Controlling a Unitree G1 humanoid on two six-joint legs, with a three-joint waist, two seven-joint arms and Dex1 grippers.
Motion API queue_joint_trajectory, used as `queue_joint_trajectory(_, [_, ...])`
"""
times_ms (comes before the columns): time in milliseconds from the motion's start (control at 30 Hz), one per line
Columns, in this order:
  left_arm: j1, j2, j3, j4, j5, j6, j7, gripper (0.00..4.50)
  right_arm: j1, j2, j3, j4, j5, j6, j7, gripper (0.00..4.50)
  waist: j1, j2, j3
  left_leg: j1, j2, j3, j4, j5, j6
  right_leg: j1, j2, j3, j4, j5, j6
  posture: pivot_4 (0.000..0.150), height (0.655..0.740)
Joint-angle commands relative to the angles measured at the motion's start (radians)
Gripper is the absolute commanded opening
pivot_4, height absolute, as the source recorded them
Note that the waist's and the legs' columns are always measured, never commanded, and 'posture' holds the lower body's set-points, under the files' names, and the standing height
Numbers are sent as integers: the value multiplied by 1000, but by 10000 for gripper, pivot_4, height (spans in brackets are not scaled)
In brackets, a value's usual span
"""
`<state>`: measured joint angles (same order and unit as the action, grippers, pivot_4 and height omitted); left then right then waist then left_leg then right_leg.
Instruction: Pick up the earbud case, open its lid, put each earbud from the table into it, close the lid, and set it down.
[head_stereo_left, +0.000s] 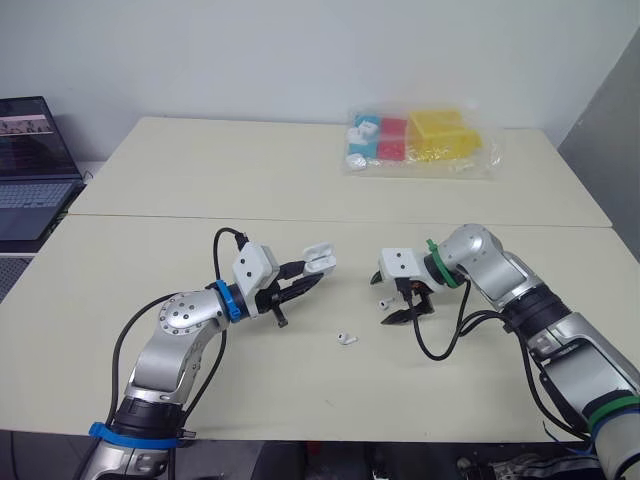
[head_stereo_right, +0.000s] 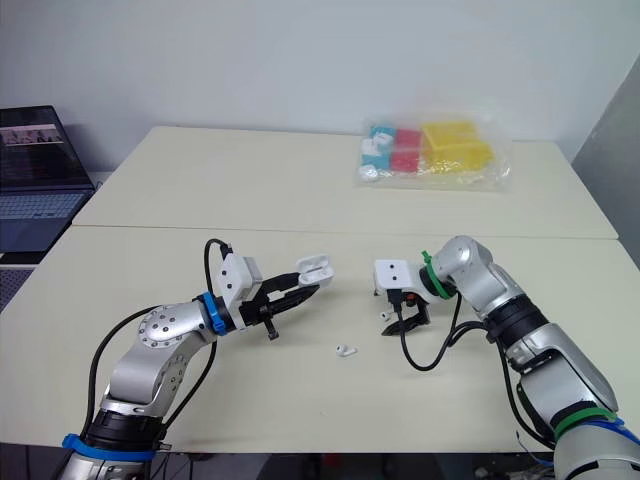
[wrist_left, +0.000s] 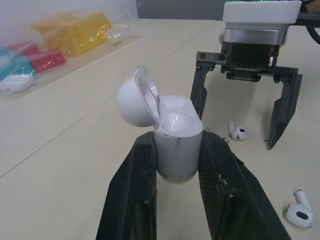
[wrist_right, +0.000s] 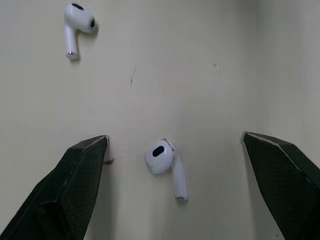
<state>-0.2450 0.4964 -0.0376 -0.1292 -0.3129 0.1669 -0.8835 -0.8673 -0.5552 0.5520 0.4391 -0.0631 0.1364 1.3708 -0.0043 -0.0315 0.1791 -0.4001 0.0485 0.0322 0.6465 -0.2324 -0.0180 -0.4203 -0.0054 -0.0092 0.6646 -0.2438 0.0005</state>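
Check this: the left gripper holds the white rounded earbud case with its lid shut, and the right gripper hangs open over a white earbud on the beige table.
The lid is wrong: it stands open, swung back from the white rounded earbud case in the left gripper, as the left wrist view shows. The rest holds.

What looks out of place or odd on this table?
Nothing looks damaged or spilled. One earbud lies by the open right claw, another earbud lies apart; the left claw holds the earbud case, lid open.
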Motion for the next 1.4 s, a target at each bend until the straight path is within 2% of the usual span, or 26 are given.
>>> queue_joint_trajectory(33, [0,-2,1,-47,-7,-13,5,7579,-5,-9,-13,3,-27,-11,16,32390,0,0,0,0,0,0,0,0,0,0,0,0,0,0,0,1500,7400])
queue_joint_trajectory(233, [-5,-2,-3,-42,-6,-12,1,7579,12,-16,-27,-30,-25,3,30,10400,0,0,0,1,0,0,0,0,0,0,0,0,1,-1,1,1500,7400])
queue_joint_trajectory(300, [-10,-2,-5,-39,-6,-11,0,7579,20,-22,-33,-53,-21,13,35,4876,1,0,0,1,0,0,0,0,0,0,0,0,1,0,1,1500,7400])
queue_joint_trajectory(567, [-29,-10,-16,-32,-11,-6,0,7579,192,-226,-157,-372,39,122,51,4826,10,0,0,-1,-1,0,0,0,0,0,-2,0,-1,-1,1,1500,7400])
queue_joint_trajectory(700, [-38,-16,-20,-41,-19,6,-2,7579,378,-408,-261,-517,73,148,66,4826,13,0,0,-1,-1,0,0,0,0,1,-2,0,-1,-1,2,1500,7400])
queue_joint_trajectory(800, [-42,-10,-21,-37,-20,7,-12,7579,478,-501,-307,-544,73,134,56,4826,12,0,0,0,-1,0,0,0,0,1,-2,0,-1,-1,2,1500,7400])
queue_joint_trajectory(933, [-51,-6,-19,-27,-19,8,-21,7579,522,-545,-308,-520,47,90,51,4826,-5,0,0,3,-1,1,0,0,0,1,-1,1,0,0,2,1500,7400])
queue_joint_trajectory(1233, [-42,-3,-16,-36,-17,15,-25,7579,506,-512,-289,-432,12,51,21,4826,-6,-1,0,3,0,1,0,0,0,2,1,1,-1,0,2,1500,7400])
queue_joint_trajectory(1400, [-23,0,-14,-57,-20,25,-20,7579,508,-513,-310,-420,22,11,7,21280,-4,-1,-1,3,-1,1,1,0,0,2,1,1,0,0,2,1500,7400])
